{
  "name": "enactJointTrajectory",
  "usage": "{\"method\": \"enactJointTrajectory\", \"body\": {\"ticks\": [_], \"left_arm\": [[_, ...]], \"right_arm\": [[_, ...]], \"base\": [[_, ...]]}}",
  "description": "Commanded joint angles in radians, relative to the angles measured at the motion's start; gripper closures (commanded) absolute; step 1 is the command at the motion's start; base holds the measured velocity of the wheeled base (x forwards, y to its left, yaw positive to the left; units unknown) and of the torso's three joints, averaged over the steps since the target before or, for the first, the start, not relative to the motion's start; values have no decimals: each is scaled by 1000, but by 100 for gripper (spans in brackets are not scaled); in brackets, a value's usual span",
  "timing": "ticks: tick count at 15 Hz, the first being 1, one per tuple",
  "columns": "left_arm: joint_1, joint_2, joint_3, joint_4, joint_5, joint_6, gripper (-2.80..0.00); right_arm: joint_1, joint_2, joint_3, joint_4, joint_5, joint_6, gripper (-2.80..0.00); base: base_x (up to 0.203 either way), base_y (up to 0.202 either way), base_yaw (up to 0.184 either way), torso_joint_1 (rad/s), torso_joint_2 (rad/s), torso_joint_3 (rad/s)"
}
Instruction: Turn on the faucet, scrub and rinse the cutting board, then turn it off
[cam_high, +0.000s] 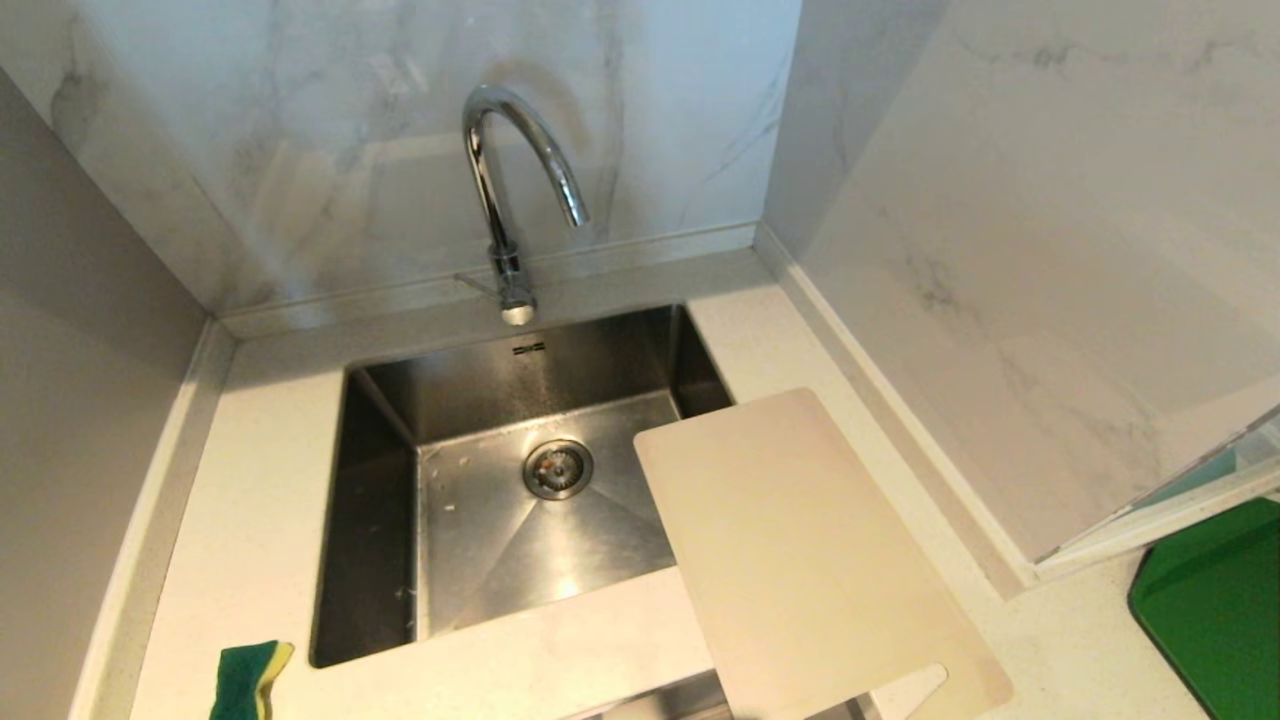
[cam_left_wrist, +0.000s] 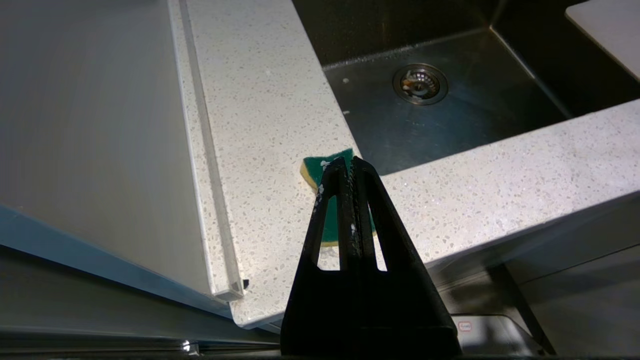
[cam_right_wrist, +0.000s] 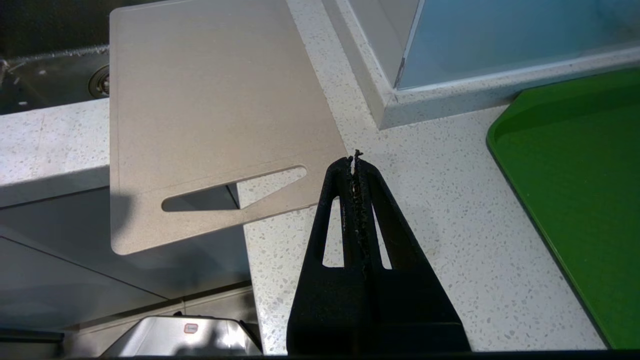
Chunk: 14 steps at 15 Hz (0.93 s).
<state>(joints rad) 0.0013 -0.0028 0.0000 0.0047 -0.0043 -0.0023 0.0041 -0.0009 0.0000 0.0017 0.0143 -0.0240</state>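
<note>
From my seat at the controls, the nearest things were my own two claws, neither of them in the head camera. The left gripper (cam_left_wrist: 350, 162) hung above the front left corner of the speckled white stone counter (cam_left_wrist: 260, 100), its black fingers pressed together with nothing between them. Right under its tips lay a green-and-yellow scrubbing sponge (cam_left_wrist: 325, 170), which sat on the counter close to the front left corner of the basin; whether the tips touched it I could not tell.

The right gripper (cam_right_wrist: 356, 162) also had its fingers shut flat against each other and empty, poised over bare counter just beside the near right corner of the cutting board (cam_right_wrist: 215, 105). That large flat off-white plastic cutting board, with rounded corners and a slot handle at its near end, lay at a slant across the right side of the sink. Its handle end stuck out past the counter's front edge and its far end hung over the basin. To the right of it, apart from it, lay a green tray with a raised rim.

Farther in was the square stainless steel sink (cam_high: 385, 520) with its round drain strainer (cam_high: 558, 468). Beyond that stood the tall chrome gooseneck faucet (cam_high: 505, 190), its thin lever pointing left at the base. I saw no water running from the spout. Marble-look wall panels (cam_high: 330, 130) closed off the back.
</note>
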Motion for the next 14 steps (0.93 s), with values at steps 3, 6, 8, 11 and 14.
{"method": "enactJointTrajectory", "body": {"ticks": [3,6,8,11,14], "left_arm": [[0,3,2,0,0,-1,0],[0,3,2,0,0,2,0],[1,3,2,-1,0,4,0],[2,3,2,-2,0,4,0],[2,3,2,0,0,1,0]], "right_arm": [[1,1,0,0,0,-1,0],[1,1,0,0,1,-1,0],[1,1,1,0,0,-1,0],[1,1,0,0,-4,10,0],[1,1,0,0,-8,18,0]], "base": [[0,0,0,0,0,0],[0,0,0,0,0,0],[0,0,0,0,0,0],[0,0,0,0,0,0],[0,0,0,0,0,0]]}}
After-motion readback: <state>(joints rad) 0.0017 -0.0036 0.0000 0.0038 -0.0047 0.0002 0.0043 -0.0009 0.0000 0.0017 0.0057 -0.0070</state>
